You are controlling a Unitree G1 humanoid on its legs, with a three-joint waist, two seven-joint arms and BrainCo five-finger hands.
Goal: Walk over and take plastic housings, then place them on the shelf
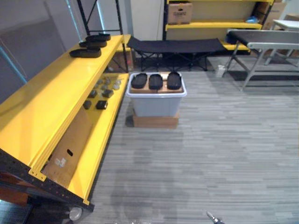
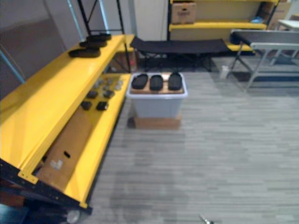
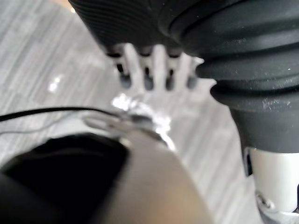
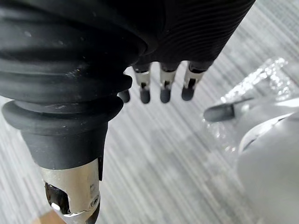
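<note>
Three black plastic housings (image 1: 155, 81) lie side by side on cardboard on top of a pale grey bin (image 1: 156, 105) ahead of me on the floor. More black housings (image 1: 86, 52) rest at the far end of the yellow shelf's top level (image 1: 51, 98) on my left. My left hand (image 3: 156, 60) hangs over the floor with straight fingers and holds nothing. My right hand (image 4: 164, 86) hangs the same way, fingers relaxed and empty. Both hands are well short of the bin.
The bin stands on a brown box (image 1: 155, 121). Small dark parts (image 1: 100, 95) and flat cardboard (image 1: 70, 149) lie on the shelf's lower level. A black folding cot (image 1: 177, 45) stands behind the bin, a grey table (image 1: 261, 39) at the right, another yellow shelf with a carton (image 1: 180, 13) at the back.
</note>
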